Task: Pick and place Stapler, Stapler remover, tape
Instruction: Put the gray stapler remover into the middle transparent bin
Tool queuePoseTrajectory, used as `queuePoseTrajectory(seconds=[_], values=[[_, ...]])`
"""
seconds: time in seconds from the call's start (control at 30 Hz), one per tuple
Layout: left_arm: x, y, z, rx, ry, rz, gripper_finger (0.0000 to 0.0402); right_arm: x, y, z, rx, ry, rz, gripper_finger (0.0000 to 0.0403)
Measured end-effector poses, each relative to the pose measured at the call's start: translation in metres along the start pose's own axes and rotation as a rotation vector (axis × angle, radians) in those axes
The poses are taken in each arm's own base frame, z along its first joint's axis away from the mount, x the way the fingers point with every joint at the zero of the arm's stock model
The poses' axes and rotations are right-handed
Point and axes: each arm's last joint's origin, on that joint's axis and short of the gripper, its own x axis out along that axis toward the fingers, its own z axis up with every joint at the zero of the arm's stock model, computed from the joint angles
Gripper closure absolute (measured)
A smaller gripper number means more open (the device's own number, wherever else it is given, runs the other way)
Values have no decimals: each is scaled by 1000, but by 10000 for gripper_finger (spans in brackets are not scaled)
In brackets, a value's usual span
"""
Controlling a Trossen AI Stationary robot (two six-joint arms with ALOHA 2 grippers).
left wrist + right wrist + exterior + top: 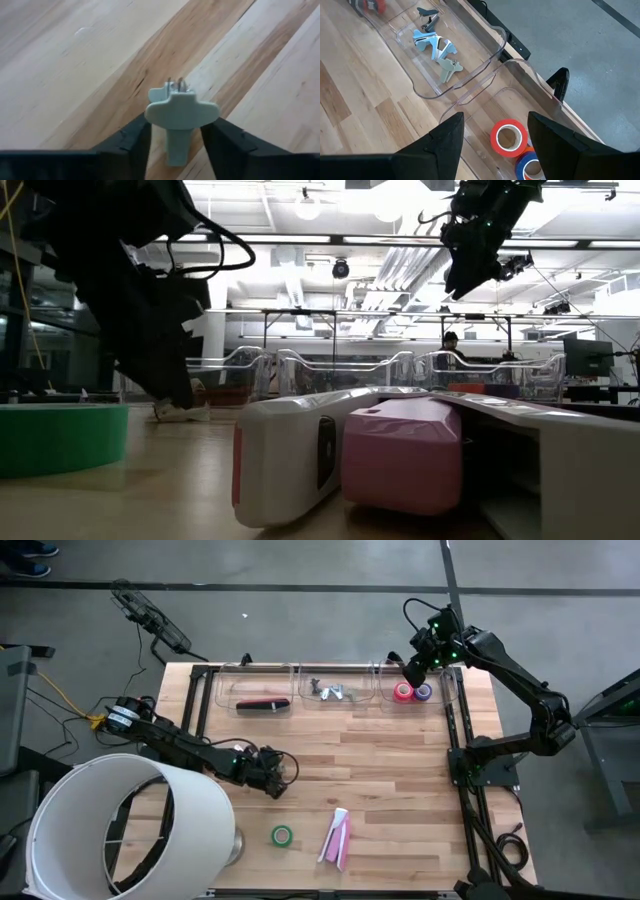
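The left gripper [175,142] sits low over the bare wood left of the table's middle, its fingers narrowed around a pale staple remover [181,111], which looks light, stiff and slippery, best pinched across its narrow stem.

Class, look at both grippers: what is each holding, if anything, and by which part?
The left gripper has its fingers either side of a pale staple remover, at its narrow stem. The right gripper holds nothing.
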Motion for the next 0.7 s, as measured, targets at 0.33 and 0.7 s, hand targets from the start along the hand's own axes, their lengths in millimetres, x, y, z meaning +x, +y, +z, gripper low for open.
queuePoseTrajectory(seconds=[0.33, 0.7], values=[[0, -6, 5, -37, -46, -60, 359, 0, 0, 0, 0, 0, 0, 192], [0, -7, 6, -44, -59, -65, 359, 0, 0, 0, -9, 0, 0, 192]])
